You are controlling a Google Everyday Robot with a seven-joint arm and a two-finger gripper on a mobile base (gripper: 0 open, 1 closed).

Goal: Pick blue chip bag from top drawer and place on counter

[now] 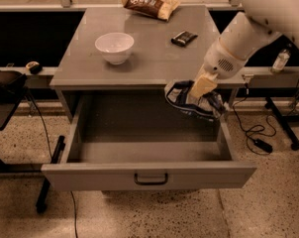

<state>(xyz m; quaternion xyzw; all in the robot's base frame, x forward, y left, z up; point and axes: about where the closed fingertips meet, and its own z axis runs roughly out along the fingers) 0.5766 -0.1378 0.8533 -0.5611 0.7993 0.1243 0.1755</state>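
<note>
The blue chip bag [195,102], crumpled dark blue foil with white patches, hangs in the air over the right back part of the open top drawer [149,173], just below the counter's front edge. My gripper [201,89] is shut on its top and holds it up. My white arm comes down from the upper right. The counter [154,53] is the flat grey top of the cabinet. The drawer stands pulled far out, its dark handle [151,178] facing the camera, and its floor shows bare.
On the counter stand a white bowl [115,47] at the left, a brown and tan chip bag [148,1] at the back, and a small black packet [184,37] right of centre. Cables [256,133] lie on the floor to the right.
</note>
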